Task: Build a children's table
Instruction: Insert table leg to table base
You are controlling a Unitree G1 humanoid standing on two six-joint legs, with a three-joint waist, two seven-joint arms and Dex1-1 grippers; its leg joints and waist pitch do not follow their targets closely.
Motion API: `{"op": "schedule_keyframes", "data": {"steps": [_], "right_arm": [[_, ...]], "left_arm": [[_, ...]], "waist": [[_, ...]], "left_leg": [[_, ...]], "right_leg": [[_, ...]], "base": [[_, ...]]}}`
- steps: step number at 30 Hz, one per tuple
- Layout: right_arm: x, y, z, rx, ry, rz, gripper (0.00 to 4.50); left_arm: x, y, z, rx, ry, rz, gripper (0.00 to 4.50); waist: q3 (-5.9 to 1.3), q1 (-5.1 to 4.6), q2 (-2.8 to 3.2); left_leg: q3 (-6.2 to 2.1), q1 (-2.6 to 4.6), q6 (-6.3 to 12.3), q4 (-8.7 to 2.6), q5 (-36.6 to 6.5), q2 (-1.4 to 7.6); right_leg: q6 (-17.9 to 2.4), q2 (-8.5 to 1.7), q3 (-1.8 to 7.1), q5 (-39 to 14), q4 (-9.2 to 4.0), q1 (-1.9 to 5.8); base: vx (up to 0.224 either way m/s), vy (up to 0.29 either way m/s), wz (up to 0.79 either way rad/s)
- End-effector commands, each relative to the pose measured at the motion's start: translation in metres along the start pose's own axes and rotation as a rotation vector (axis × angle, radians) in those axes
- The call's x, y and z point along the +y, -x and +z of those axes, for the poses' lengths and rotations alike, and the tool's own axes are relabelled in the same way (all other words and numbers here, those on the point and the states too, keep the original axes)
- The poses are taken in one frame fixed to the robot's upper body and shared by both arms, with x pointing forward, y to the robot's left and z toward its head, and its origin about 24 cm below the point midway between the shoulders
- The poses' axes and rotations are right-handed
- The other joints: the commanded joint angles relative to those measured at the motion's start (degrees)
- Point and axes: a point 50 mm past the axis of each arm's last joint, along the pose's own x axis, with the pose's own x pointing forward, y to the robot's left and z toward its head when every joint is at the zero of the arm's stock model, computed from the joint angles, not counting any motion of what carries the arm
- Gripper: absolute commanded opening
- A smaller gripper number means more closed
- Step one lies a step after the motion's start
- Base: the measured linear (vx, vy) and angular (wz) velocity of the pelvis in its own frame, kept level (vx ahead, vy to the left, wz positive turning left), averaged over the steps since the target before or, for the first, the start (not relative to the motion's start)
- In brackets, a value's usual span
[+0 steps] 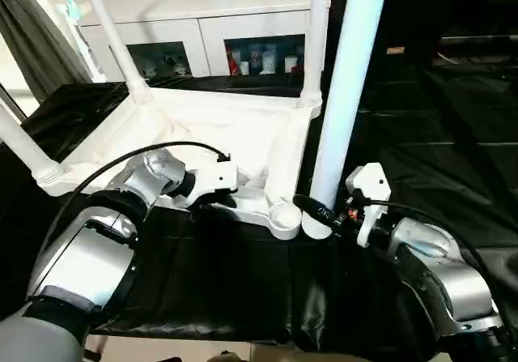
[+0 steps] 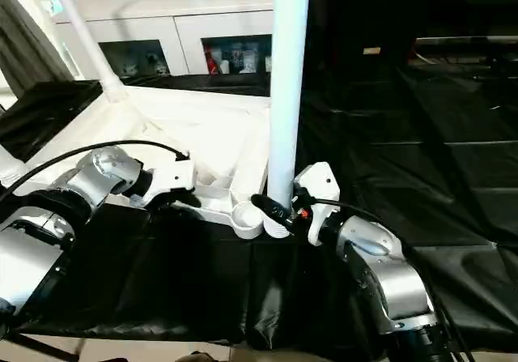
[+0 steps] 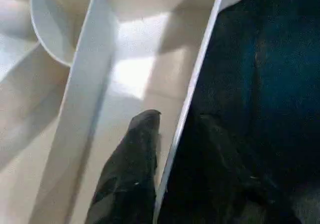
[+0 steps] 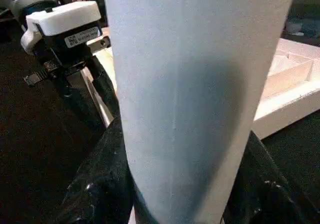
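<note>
Between the right gripper's (image 1: 324, 214) clamped fingers stood the fourth leg (image 1: 346, 87), beside the empty socket (image 1: 283, 217). Left gripper (image 3: 172, 149) pinched the tabletop's (image 1: 218, 127) rim. Light, rigid, slick plastic; grip low.

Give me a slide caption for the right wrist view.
Right pincer clasps a white tapered plastic table leg, while the left pincer straddles the rim of the upturned white tabletop.

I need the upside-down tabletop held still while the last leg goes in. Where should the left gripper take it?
Take the tabletop's near rim, beside the empty corner socket. Come from the robot's side, one finger inside and one outside; the rim is a thin upright wall.
</note>
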Motion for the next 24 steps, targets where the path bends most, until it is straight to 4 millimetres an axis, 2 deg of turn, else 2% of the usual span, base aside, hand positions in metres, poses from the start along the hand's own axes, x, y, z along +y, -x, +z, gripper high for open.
{"op": "schedule_keyframes", "data": {"steps": [1,3,5,6,7,8,9,10,11,12,13,14,15,16,17,18,19,20,21,22,23,24], "right_arm": [[0.004,-0.003,0.009,-0.033,0.034,0.012,1.86],[0.004,-0.001,0.009,-0.033,0.034,0.003,1.86],[0.004,0.0,0.009,-0.034,0.035,-0.001,1.86],[0.004,0.001,0.009,-0.036,0.034,-0.005,1.86],[0.003,0.002,0.01,-0.037,0.032,-0.008,1.86],[0.001,0.002,0.009,-0.036,0.031,-0.016,1.86],[0.001,0.002,0.009,-0.036,0.031,-0.016,1.86],[0.001,0.001,0.009,-0.034,0.032,-0.019,1.86],[0.0,0.001,0.009,-0.033,0.034,-0.021,1.86],[-0.003,0.0,0.011,-0.038,0.033,-0.038,1.86],[-0.003,0.0,0.011,-0.038,0.033,-0.038,1.86],[-0.006,-0.001,0.012,-0.041,0.026,-0.058,1.86],[-0.012,-0.002,0.013,-0.043,0.007,-0.103,1.86],[-0.015,-0.002,0.013,-0.042,-0.001,-0.119,1.86],[-0.019,-0.003,0.013,-0.042,-0.017,-0.15,1.86],[-0.021,-0.004,0.013,-0.044,-0.025,-0.165,1.86],[-0.023,-0.006,0.014,-0.051,-0.036,-0.182,1.86],[-0.023,-0.006,0.014,-0.051,-0.036,-0.182,1.86],[-0.026,-0.009,0.016,-0.065,-0.068,-0.204,1.86],[-0.026,-0.009,0.016,-0.065,-0.068,-0.204,1.86],[-0.029,-0.012,0.018,-0.076,-0.101,-0.22,1.86],[-0.03,-0.013,0.019,-0.079,-0.116,-0.226,1.86]], "left_arm": [[0.005,0.008,-0.001,0.035,-0.015,0.023,1.2],[0.003,0.006,-0.004,0.061,0.003,0.018,1.13],[0.003,0.006,-0.007,0.075,0.015,0.014,0.84],[0.002,0.005,-0.008,0.063,0.055,0.012,0.78],[0.002,0.005,-0.009,0.052,0.083,0.011,0.78],[0.001,0.004,-0.009,0.01,0.15,0.015,0.76],[0.001,0.004,-0.009,0.01,0.15,0.015,0.67],[0.001,0.004,-0.01,-0.01,0.178,0.008,0.67],[0.0,0.004,-0.011,-0.021,0.205,0.002,0.45],[-0.003,0.004,-0.015,-0.031,0.27,-0.017,0.44],[-0.003,0.004,-0.015,-0.031,0.27,-0.017,0.44],[-0.005,0.004,-0.018,-0.038,0.305,-0.036,0.41],[-0.01,0.003,-0.02,-0.093,0.372,-0.076,0.33],[-0.011,0.002,-0.021,-0.109,0.397,-0.079,0.27],[-0.014,0.0,-0.023,-0.141,0.448,-0.084,0.24],[-0.016,-0.002,-0.026,-0.147,0.469,-0.084,0.24],[-0.021,-0.004,-0.031,-0.139,0.486,-0.09,0.22],[-0.021,-0.004,-0.031,-0.139,0.486,-0.09,0.19],[-0.028,-0.01,-0.039,-0.118,0.507,-0.083,0.15],[-0.028,-0.01,-0.039,-0.118,0.507,-0.083,0.14],[-0.034,-0.016,-0.041,-0.144,0.477,-0.053,0.11],[-0.036,-0.018,-0.04,-0.164,0.475,-0.037,0.07]], "waist": [[-3.75,-0.2,-0.46],[-3.75,-0.37,-0.02],[-3.81,-0.62,-0.19],[-3.82,-0.63,-0.5],[-3.93,-0.7,-0.16],[-3.87,-0.94,-0.84],[-3.9,-0.9,-0.48],[-3.88,-1.08,-0.82],[-3.9,-1.15,-0.8],[-3.94,-1.11,-1.61],[-4.04,-0.97,-1.14],[-4.08,-1.03,-1.49],[-4.07,-1.04,-2.17],[-4.14,-1.0,-1.88],[-4.05,-1.09,-2.56],[-4.03,-0.99,-2.82],[-3.95,-1.07,-2.36],[-3.95,-1.11,-2.22],[-3.94,-1.0,-3.39],[-3.73,-1.17,-2.96],[-3.75,-1.11,-3.36],[-3.61,-1.21,-3.89]], "left_leg": [[-2.28,1.0,3.05,-4.61,-10.7,4.79],[-2.26,0.93,3.3,-4.48,-10.0,4.69],[-2.27,0.94,3.68,-4.54,-9.5,4.81],[-2.26,0.9,3.85,-4.58,-9.2,4.83],[-2.26,0.9,4.23,-4.5,-8.5,4.83],[-2.22,0.87,4.81,-4.62,-8.2,4.91],[-2.25,0.87,4.92,-4.52,-7.9,4.88],[-2.21,0.78,5.26,-4.59,-7.7,4.89],[-2.19,0.75,5.71,-4.51,-7.5,4.86],[-2.07,0.74,6.06,-4.49,-7.0,4.81],[-2.12,0.69,6.24,-4.34,-6.2,4.78],[-2.11,0.51,7.13,-4.26,-4.8,4.78],[-1.95,0.44,7.88,-4.19,-3.8,4.66],[-1.91,0.45,8.13,-4.08,-3.4,4.59],[-1.89,0.25,8.57,-4.09,-2.7,4.45],[-1.72,0.39,8.81,-4.11,-2.7,4.52],[-1.78,0.39,8.97,-4.12,-2.7,4.64],[-1.84,0.37,8.97,-4.21,-2.9,4.79],[-1.81,0.53,9.12,-4.32,-3.2,4.96],[-1.79,0.48,9.01,-4.53,-4.0,5.03],[-1.82,0.63,8.52,-4.61,-4.6,5.16],[-1.71,0.5,8.44,-4.77,-4.8,5.22]], "right_leg": [[-15.1,-5.89,2.76,1.2,-4.53,2.87],[-14.8,-5.9,2.77,0.9,-4.63,2.86],[-14.5,-5.84,2.69,1.4,-4.63,2.86],[-14.5,-5.87,2.69,1.5,-4.6,2.9],[-14.6,-5.88,2.59,2.0,-4.43,2.82],[-14.7,-5.83,2.57,2.4,-4.56,2.74],[-15.0,-5.96,2.54,2.5,-4.34,2.74],[-15.2,-6.01,2.48,2.4,-4.48,2.77],[-15.4,-6.03,2.49,2.4,-4.49,2.7],[-15.4,-6.02,2.49,2.7,-4.51,2.71],[-15.7,-6.23,2.51,3.1,-4.23,2.77],[-15.8,-6.19,2.42,4.2,-4.06,2.7],[-15.9,-6.24,2.37,4.7,-4.01,2.61],[-16.0,-6.33,2.33,4.8,-3.97,2.58],[-16.1,-6.32,2.24,4.2,-3.9,2.6],[-15.9,-6.28,2.25,3.4,-4.23,2.43],[-15.9,-6.25,2.24,2.5,-4.21,2.28],[-15.8,-6.24,2.24,2.2,-4.2,2.29],[-15.7,-6.15,2.29,2.0,-4.17,2.25],[-15.5,-6.21,2.3,0.8,-4.31,2.08],[-15.4,-6.45,2.42,-0.5,-4.42,2.24],[-15.3,-6.49,2.44,-1.0,-4.55,2.28]], "base": [[0.0,0.0,0.0],[0.0,0.0,0.0],[0.0,0.0,0.0],[0.0,0.0,0.0],[0.0,0.0,0.0],[0.0,0.0,0.0],[0.0,0.0,0.0],[0.0,0.0,0.0],[0.0,0.0,0.0],[0.0,0.0,0.0],[0.0,0.0,0.0],[0.0,0.0,0.0],[0.0,0.0,0.0],[0.0,0.0,0.0],[0.0,0.0,0.0],[0.0,0.0,0.0],[0.0,0.0,0.0],[0.0,0.0,0.0],[0.0,0.0,0.0],[0.0,0.0,0.0],[0.0,0.0,0.0],[0.0,0.0,0.0]]}}
